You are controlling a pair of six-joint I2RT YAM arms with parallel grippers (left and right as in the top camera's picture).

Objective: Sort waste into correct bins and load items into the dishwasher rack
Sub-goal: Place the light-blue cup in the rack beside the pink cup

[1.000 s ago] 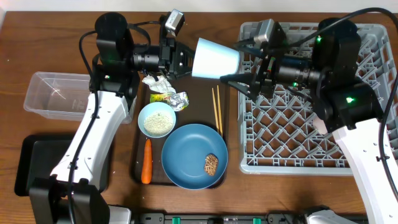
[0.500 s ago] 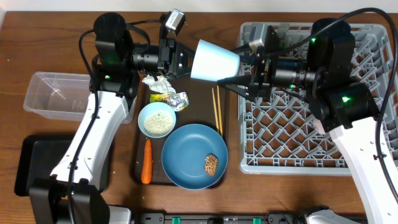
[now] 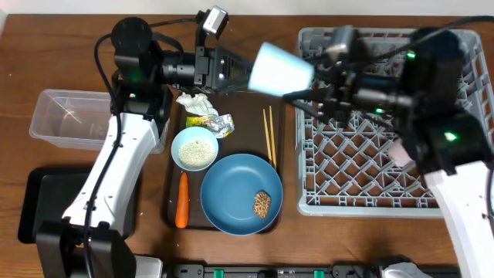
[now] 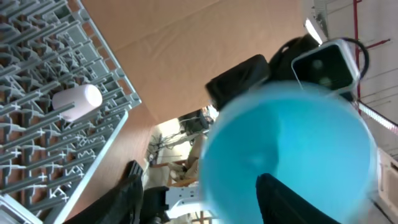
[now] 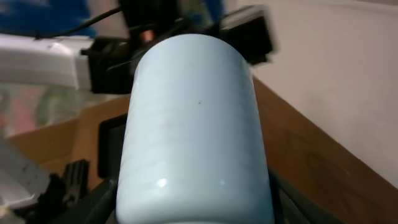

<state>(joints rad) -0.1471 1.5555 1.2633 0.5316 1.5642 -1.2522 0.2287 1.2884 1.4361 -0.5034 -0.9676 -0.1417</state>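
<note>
The light-blue cup (image 3: 282,69) hangs in the air between the two arms, above the table's back edge. My right gripper (image 3: 306,83) is shut on its base end; in the right wrist view the cup (image 5: 193,124) fills the gap between both fingers of the gripper (image 5: 193,208). My left gripper (image 3: 245,73) stands open at the cup's mouth. In the left wrist view one finger (image 4: 292,199) lies over the cup (image 4: 292,118), the other stands apart. The dishwasher rack (image 3: 363,177) lies at the right, with a pale cup (image 4: 78,102) lying in it.
The brown serving tray (image 3: 171,193) holds a napkin (image 3: 193,102), a foil wrapper (image 3: 212,121), a pale blue bowl (image 3: 194,148) of rice, chopsticks (image 3: 268,135), a carrot (image 3: 182,199) and a blue plate (image 3: 235,185) with a brown morsel (image 3: 263,204). A clear tub (image 3: 69,116) and a black tray (image 3: 31,201) lie at the left.
The right gripper has closed on the cup and the left gripper has opened. The cup has shifted a little to the right with the right arm.
</note>
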